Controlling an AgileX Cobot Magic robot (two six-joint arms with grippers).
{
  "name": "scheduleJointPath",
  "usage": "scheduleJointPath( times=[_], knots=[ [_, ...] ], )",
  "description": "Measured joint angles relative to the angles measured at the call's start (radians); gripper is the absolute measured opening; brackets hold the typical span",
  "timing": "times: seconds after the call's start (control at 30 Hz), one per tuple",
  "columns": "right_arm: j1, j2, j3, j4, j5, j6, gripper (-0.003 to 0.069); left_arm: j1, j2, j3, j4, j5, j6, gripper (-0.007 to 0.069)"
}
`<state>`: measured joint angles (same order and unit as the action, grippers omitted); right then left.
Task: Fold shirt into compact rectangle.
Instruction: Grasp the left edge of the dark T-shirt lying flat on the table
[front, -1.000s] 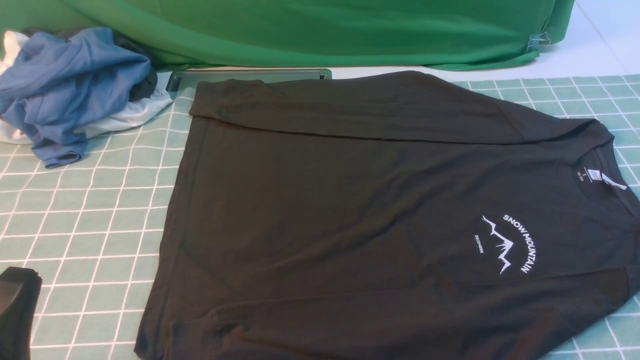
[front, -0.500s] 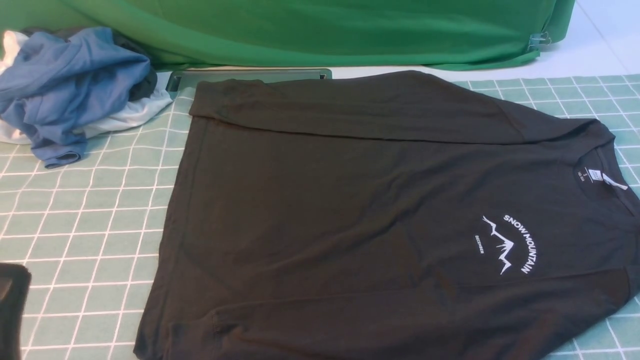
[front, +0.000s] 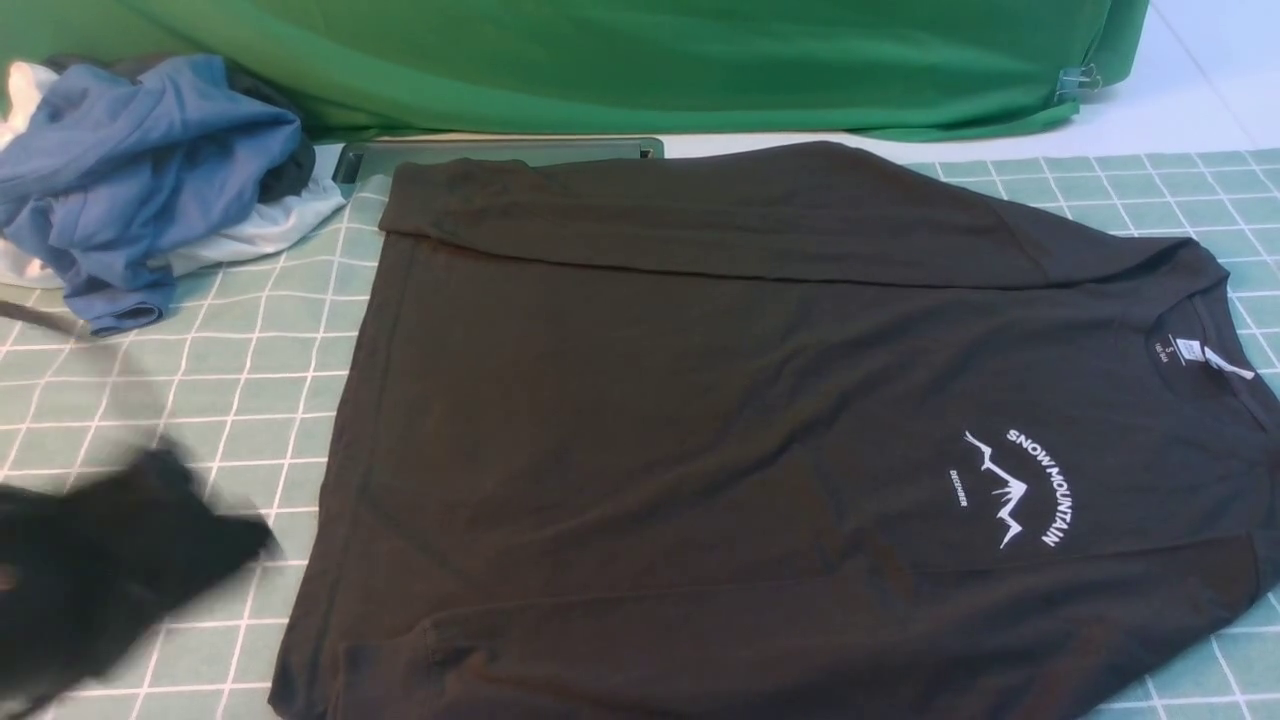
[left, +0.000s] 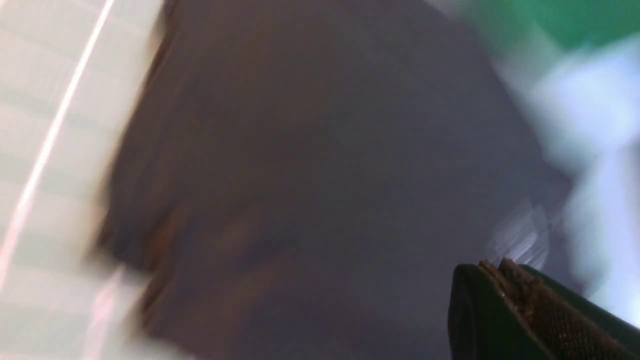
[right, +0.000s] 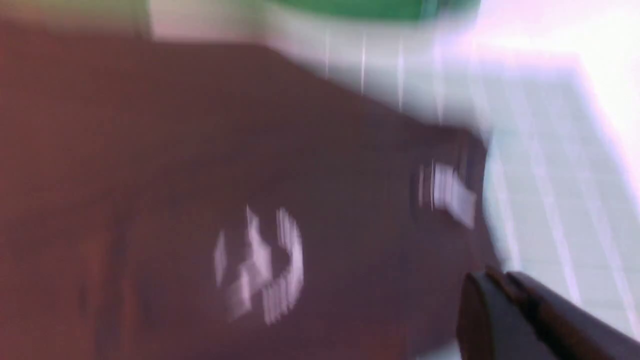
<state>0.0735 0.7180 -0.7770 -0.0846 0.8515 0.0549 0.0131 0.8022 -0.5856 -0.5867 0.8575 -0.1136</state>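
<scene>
My black shirt (front: 700, 400) lies flat on the green checked mat (front: 200, 420), filling its middle and right side. The hem is to my left, the neck is to my right, and both long sleeves are folded across the body. A white mountain print (front: 1015, 490) sits near the neck, with the white label (front: 1190, 350) just past it. Only the front view shows the blue and white clothes pile (front: 140, 170) far left and my left arm (front: 100, 570), which is a dark blur. The left wrist view is smeary, but my left gripper (left: 495, 267) is closed, with its fingers pressed together. The right wrist view smears the print and label, and my right gripper (right: 492, 277) is closed too.
</scene>
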Motion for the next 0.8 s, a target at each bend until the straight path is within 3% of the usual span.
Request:
scheduleJointPath(
  times=[0.17,0.27,0.47,0.63,0.8],
  knots=[
    [0.0,0.171,-0.015,0.039,0.129,-0.055,0.0033,-0.018,0.305,-0.002,-0.058,0.091,0.16,0.0017],
    [0.0,0.205,-0.015,0.055,0.131,-0.055,0.0036,-0.076,0.373,-0.01,-0.024,0.08,0.154,0.0017],
    [0.0,0.252,-0.015,0.062,0.123,-0.068,0.0059,-0.287,0.489,-0.016,0.315,-0.062,-0.174,0.0056],
    [0.0,0.256,-0.015,0.064,0.115,-0.069,0.0082,-0.352,0.533,-0.054,0.378,-0.138,-0.228,0.0149],
    [0.0,0.256,-0.015,0.066,0.114,-0.07,0.0093,-0.353,0.585,-0.094,0.444,-0.194,-0.244,0.0265]
  ],
)
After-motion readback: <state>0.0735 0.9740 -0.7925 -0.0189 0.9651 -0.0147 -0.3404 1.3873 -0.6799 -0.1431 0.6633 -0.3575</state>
